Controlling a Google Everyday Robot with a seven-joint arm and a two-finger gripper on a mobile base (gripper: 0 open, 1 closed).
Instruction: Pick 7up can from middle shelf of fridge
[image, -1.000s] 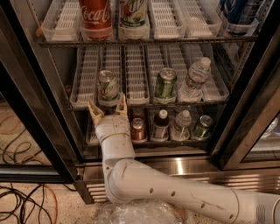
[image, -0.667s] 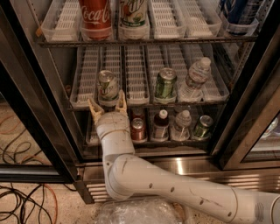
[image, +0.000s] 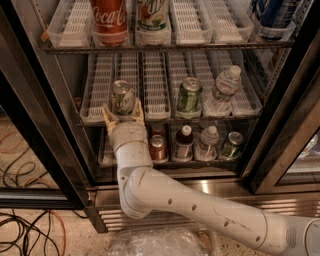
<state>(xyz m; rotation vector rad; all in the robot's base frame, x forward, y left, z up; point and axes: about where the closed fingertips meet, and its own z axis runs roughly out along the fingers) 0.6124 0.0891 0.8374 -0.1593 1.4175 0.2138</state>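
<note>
- Standing on the middle surface (image: 156, 85) of the fridge (image: 210, 186) are counted two cans and one water bottle (image: 223, 90).
- The 7up can (image: 122, 96) is set at the front edge, with bare lanes between it and the green can (image: 189, 95).
- The tool (image: 123, 112) is held spread, one finger at either side of the 7up can's base.
- It has been moved forward slightly since the earlier frame.

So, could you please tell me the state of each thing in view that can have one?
Pale silver-white 7up can: upright on the middle wire shelf, not yet lifted.
White two-finger hand: open, fingers either side of that can's base.
Dark green can: upright, same shelf.
Clear plastic water bottle: upright, capped.
Stainless-steel fridge: open.
</note>
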